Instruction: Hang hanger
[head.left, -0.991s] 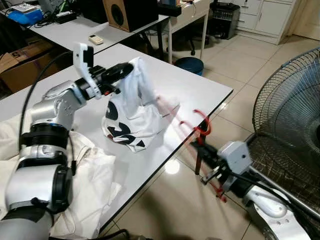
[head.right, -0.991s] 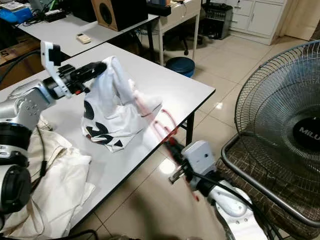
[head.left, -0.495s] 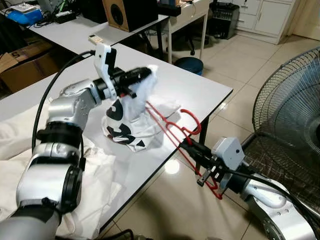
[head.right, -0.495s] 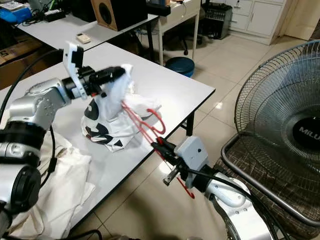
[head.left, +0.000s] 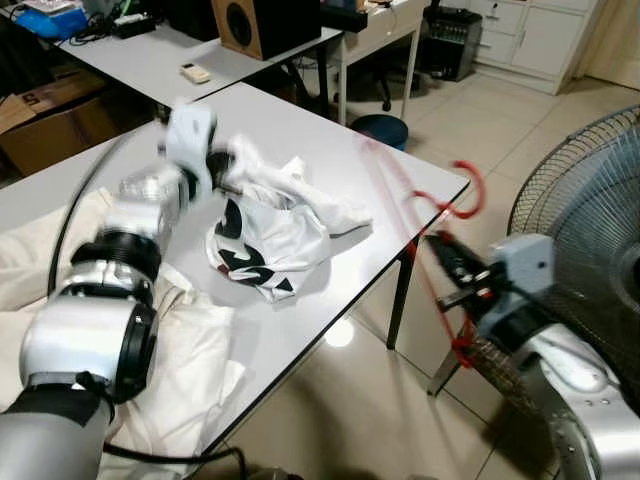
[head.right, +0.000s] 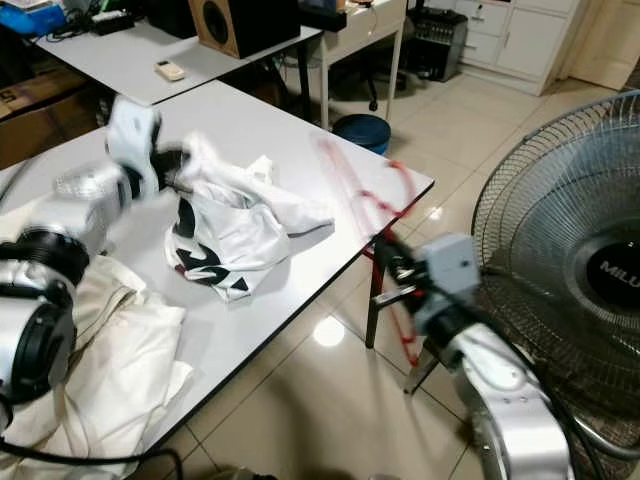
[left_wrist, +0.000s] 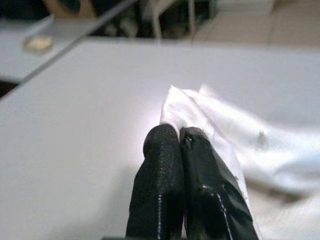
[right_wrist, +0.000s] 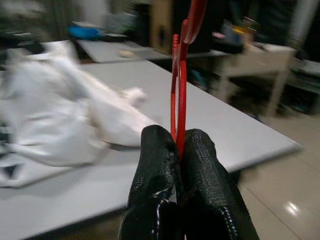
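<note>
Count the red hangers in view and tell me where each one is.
1. The red hanger is clamped in the right gripper, held in the air past the white table's corner. Others may be hidden under the clothes.

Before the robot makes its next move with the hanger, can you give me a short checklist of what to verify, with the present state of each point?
1. Right gripper shut on the red hanger: ok, the wire sits pinched between its fingers.
2. Left gripper shut on the white shirt: ok, a fold of cloth is between its fingers.
3. Hanger inside the shirt: not ok, it is out past the table edge, apart from the cloth.
4. Hanger's exact pose: cannot tell, it is blurred in the eye views.
5. Room beside the fan: cannot tell, the right arm is close to its grille.
</note>
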